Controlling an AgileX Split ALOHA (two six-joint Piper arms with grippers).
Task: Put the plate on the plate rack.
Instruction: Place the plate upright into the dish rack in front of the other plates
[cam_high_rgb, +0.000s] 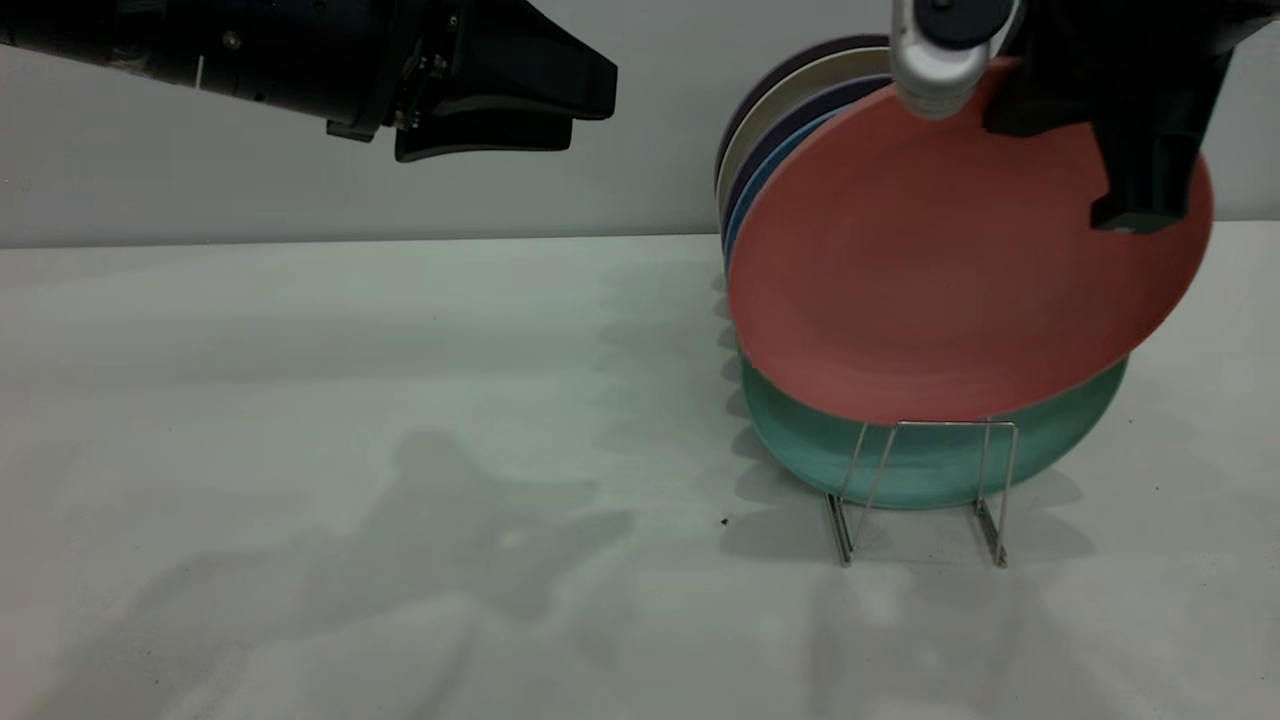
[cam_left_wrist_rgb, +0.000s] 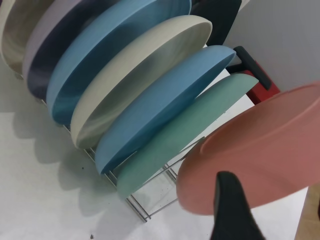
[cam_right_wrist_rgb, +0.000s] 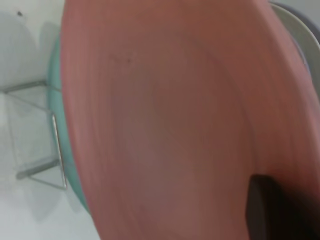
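Pale grey wall and a white bench (cam_high_rgb: 300, 400) fill the exterior view, with broad bare surface across the left and centre of the frame. At upper left the left gripper (cam_high_rgb: 560, 100) is held high above the bench, its fingers seen edge-on and part open with nothing between them. At right the plate (cam_high_rgb: 960, 260) is held tilted in the air by the right gripper (cam_high_rgb: 1140, 190), whose fingers are clamped over the plate's upper right rim. The plate's lower edge hangs just above the front loop of the plate rack (cam_high_rgb: 925, 490), in front of a teal plate (cam_high_rgb: 930, 465) standing in it.

Only stacked rims behind are shown by the exterior view; in the left wrist view the row is laid out, with blue plates (cam_left_wrist_rgb: 165, 115) and a cream plate (cam_left_wrist_rgb: 140, 80) leaning in their slots and bare wire left at the rack's near end. The right wrist view is almost filled by the plate's face, with the rack's front loop at the left edge.
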